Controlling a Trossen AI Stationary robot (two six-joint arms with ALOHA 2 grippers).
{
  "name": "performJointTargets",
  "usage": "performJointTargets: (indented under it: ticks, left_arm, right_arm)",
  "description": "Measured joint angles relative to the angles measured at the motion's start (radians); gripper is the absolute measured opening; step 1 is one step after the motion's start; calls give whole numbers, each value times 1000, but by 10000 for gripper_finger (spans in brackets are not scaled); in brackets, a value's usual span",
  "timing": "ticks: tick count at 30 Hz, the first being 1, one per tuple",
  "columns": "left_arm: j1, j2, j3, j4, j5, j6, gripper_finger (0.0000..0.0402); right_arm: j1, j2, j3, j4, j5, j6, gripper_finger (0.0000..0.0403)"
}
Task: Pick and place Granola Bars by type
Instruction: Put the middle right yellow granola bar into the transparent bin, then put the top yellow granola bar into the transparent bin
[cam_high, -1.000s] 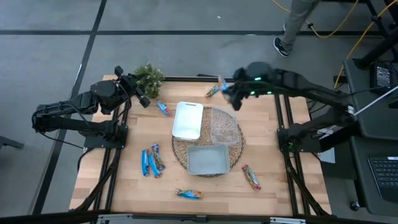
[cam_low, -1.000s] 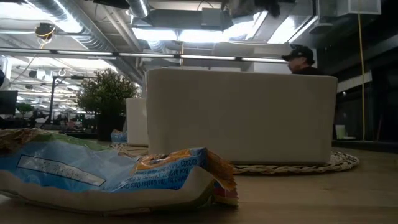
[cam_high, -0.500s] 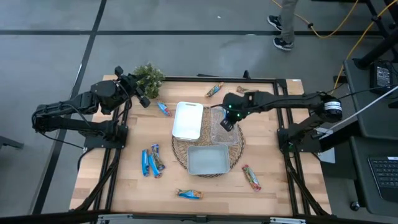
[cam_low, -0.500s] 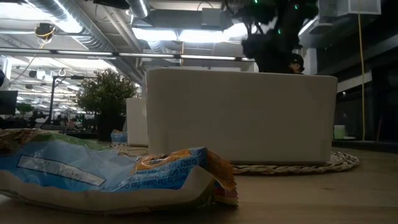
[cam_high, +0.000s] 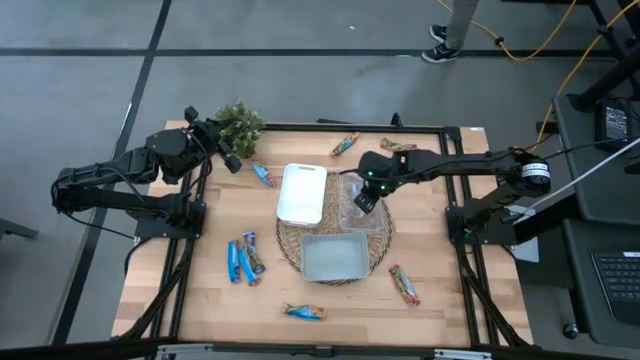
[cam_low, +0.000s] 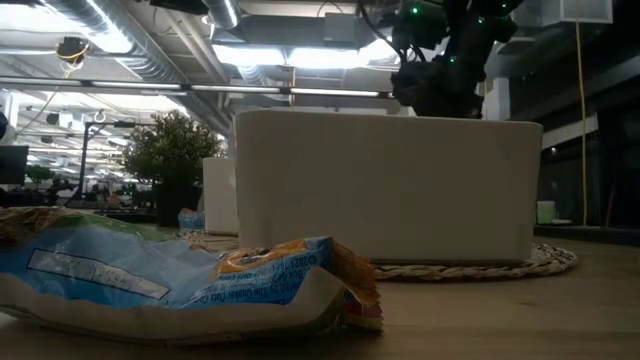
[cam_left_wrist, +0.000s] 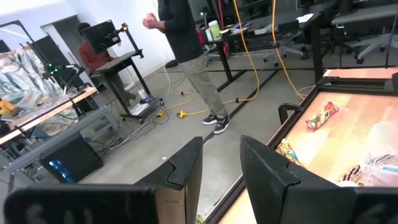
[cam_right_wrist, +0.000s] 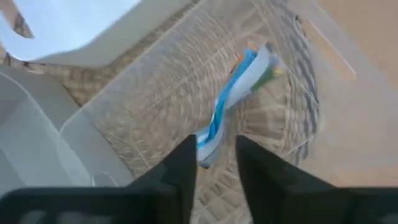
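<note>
We see right gripper (cam_right_wrist: 214, 163) over clear bin (cam_right_wrist: 155, 106), fingers parted — blue bar (cam_right_wrist: 233, 99) dropping, might bounce out if released high.

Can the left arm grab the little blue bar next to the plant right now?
Probably yes. The blue bar lies bare on the wood well below the left arm's fingers, with only the plant nearby and nothing on top of it.
</note>
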Motion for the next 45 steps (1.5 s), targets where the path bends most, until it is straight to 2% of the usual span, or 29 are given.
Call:
performJointTargets:
  ticks: [3,6,10,13,17,20,23,28,33,38,41,45]
  left_arm:
    - [0,2,0,0,0,-18,102]
    - [0,2,0,-4,0,-19,102]
    - [0,2,0,-4,0,-19,102]
    - [0,2,0,-4,0,-19,102]
    - [0,4,0,-4,-2,-19,102]
    - [0,10,0,-4,-3,-19,102]
    - [0,19,0,-4,-3,-18,102]
    - [0,36,0,-4,-3,-18,102]
    - [0,42,0,-4,-21,-20,102]
    - [0,42,0,-4,-64,-21,102]
    - [0,41,0,-4,-87,-21,102]
    - [0,41,0,-3,-104,-21,102]
  right_arm:
    - [-1,0,44,-24,0,-9,176]
    - [-3,0,139,-122,23,-80,213]
    - [-11,0,314,-284,173,-327,236]
    - [-50,0,426,-329,253,-535,238]
    - [-164,7,526,-332,195,-713,238]
    - [-282,44,575,-332,97,-817,239]
    - [-382,116,611,-330,-5,-955,239]
    - [-464,290,687,-333,-22,-1232,239]
    - [-480,465,800,-331,-27,-1323,239]
    - [-480,624,905,-345,-28,-1330,239]
    - [-480,687,942,-398,-56,-1327,247]
    - [-472,721,949,-428,-108,-1330,275]
